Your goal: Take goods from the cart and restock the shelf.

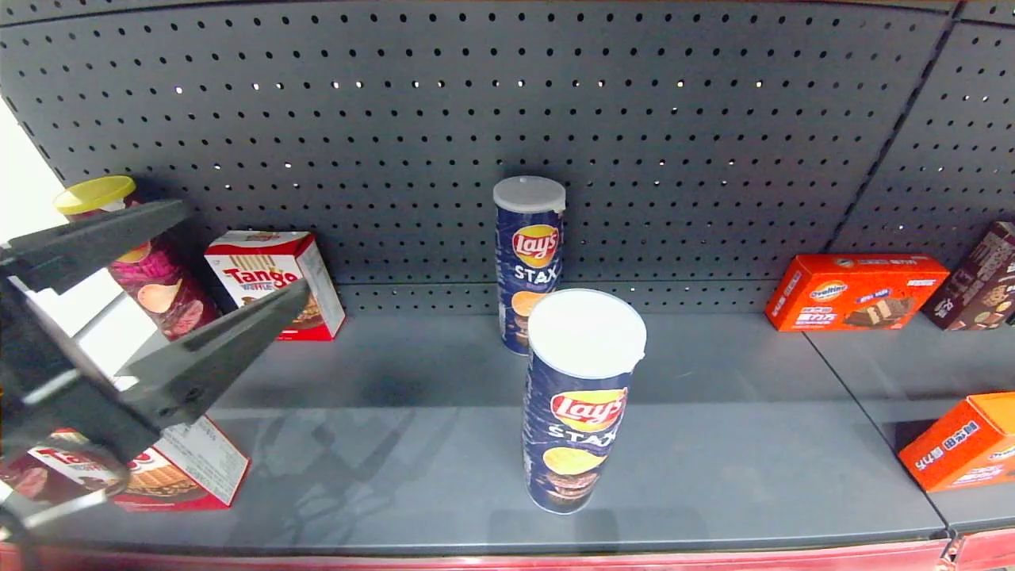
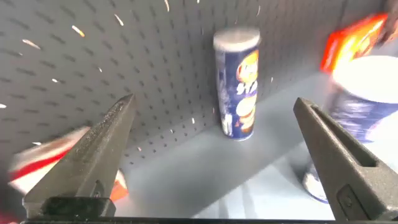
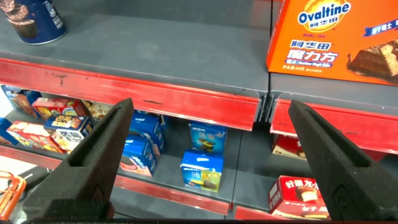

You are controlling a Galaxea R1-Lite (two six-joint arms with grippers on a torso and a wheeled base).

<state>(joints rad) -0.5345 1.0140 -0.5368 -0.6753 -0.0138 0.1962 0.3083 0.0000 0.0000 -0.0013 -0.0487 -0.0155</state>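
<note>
Two dark blue chip cans with white lids stand upright on the grey shelf [image 1: 396,444]: one near the front [image 1: 583,396], one against the pegboard behind it [image 1: 529,262]. My left gripper [image 1: 242,250] hovers open over the shelf's left end, well left of both cans, with nothing between its fingers. In the left wrist view the gripper [image 2: 214,102] faces the rear can [image 2: 237,81], and the front can [image 2: 357,118] sits beside one finger. My right gripper [image 3: 210,104] is open and empty in front of the shelf's red front edge [image 3: 155,87].
A pink can with a yellow lid [image 1: 135,254] and a red-white wafer box [image 1: 273,281] stand at the back left; another wafer box [image 1: 178,468] lies front left. Orange boxes [image 1: 852,289] [image 1: 963,440] and a brown box [image 1: 983,281] sit right. Lower shelves hold blue boxes [image 3: 202,165].
</note>
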